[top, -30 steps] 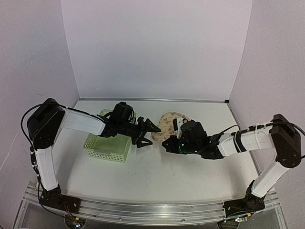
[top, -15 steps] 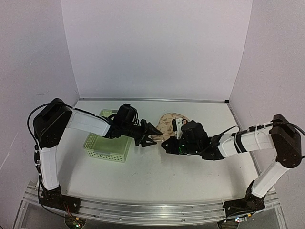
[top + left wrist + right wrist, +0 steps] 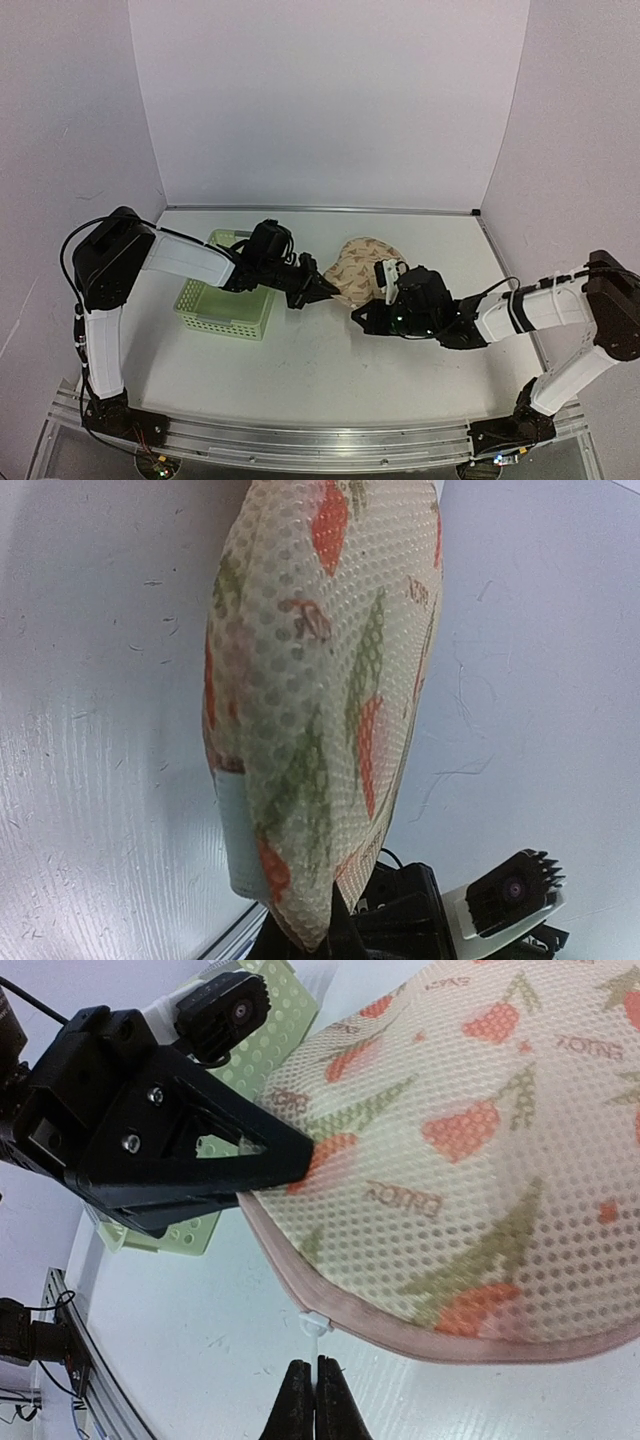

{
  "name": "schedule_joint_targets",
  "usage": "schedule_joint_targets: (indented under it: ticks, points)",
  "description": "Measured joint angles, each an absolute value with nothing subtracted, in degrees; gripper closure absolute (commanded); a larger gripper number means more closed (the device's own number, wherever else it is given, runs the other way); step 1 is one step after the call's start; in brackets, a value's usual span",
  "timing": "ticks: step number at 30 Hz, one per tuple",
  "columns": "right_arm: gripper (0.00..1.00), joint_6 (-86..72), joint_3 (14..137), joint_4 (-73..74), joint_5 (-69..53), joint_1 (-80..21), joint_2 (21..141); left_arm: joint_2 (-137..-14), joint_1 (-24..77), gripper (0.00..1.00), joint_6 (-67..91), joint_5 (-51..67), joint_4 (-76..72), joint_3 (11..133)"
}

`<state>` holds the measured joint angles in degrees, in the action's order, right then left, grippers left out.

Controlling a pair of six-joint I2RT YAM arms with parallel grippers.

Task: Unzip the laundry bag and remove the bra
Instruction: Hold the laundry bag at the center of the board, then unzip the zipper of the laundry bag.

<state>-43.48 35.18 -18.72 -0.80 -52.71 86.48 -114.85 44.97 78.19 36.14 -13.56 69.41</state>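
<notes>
Locate the laundry bag [image 3: 362, 268] on the bench [image 3: 300, 380] near its centre, just to the right of the green lattice basket [image 3: 222, 308]. The left gripper [image 3: 303, 1153] has its jaws clamped on the mesh at the bag's edge nearest the basket. The right gripper [image 3: 314, 1368] has its jaws closed on a small white zip pull. It sits just beside the pale pink zip edging [image 3: 420, 1342] on the bag's near side
</notes>
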Motion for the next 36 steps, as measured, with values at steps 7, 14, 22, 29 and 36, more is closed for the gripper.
schedule_joint_targets:
  ticks: [7,14,22,29,36]
  points:
    - [1.00,-42.70,29.39,-16.75,4.23,-52.71,80.14,-115.61,44.99,1.00,77.32,37.82,-13.58,71.24]
    - [1.00,-40.56,25.17,-13.89,7.99,-51.27,74.94,-115.61,44.93,1.00,74.89,40.10,-13.54,71.24]
    - [1.00,-39.35,21.78,-12.93,8.27,-50.54,72.40,-115.61,43.86,1.00,71.33,43.35,-13.17,71.24]
    - [1.00,-41.12,20.88,-15.92,7.38,-53.98,72.82,-117.10,42.28,1.00,65.21,44.18,-4.23,76.64]
    - [1.00,-43.66,24.03,-18.09,8.36,-57.84,77.84,-121.75,41.21,0.94,58.00,44.51,6.31,88.42]
